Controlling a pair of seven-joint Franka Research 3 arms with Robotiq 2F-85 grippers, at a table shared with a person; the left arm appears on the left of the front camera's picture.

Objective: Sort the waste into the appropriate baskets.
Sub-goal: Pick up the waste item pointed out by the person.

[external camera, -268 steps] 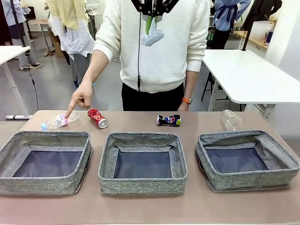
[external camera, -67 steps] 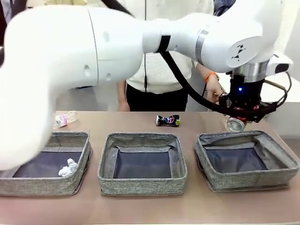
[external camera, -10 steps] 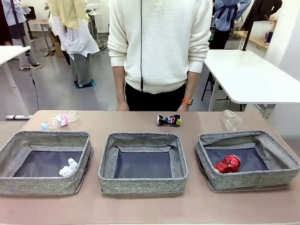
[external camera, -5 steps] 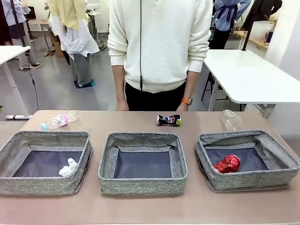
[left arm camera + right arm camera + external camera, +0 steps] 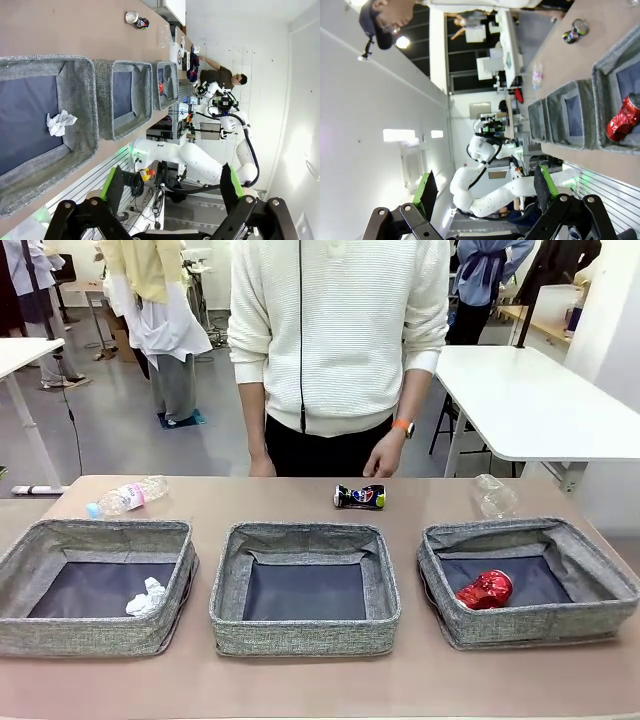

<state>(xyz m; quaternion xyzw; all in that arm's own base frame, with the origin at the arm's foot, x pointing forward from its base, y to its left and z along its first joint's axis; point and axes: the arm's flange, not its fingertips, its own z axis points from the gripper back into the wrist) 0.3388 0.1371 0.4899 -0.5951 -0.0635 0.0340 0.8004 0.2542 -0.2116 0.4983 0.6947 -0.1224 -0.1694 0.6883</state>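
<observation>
Front view: you have two down, with the paper ball [image 5: 147, 596] in the left basket [image 5: 100, 636] and the red can [image 5: 485, 590] in the right basket [image 5: 530, 626]. Left for you on the table: the bottle [image 5: 126, 497] at ten o'clock, the blue can [image 5: 359, 497] at twelve, the cup [image 5: 494, 495] at two. Your left gripper [image 5: 171, 182] and right gripper [image 5: 484, 187] are spread wide, holding nothing.

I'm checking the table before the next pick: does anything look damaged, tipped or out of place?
The red can, lying on its side in the right basket, is dented. The dark blue can behind the middle basket lies on its side and looks crumpled. The bottle and clear cup lie tipped on the table, outside the baskets.
</observation>
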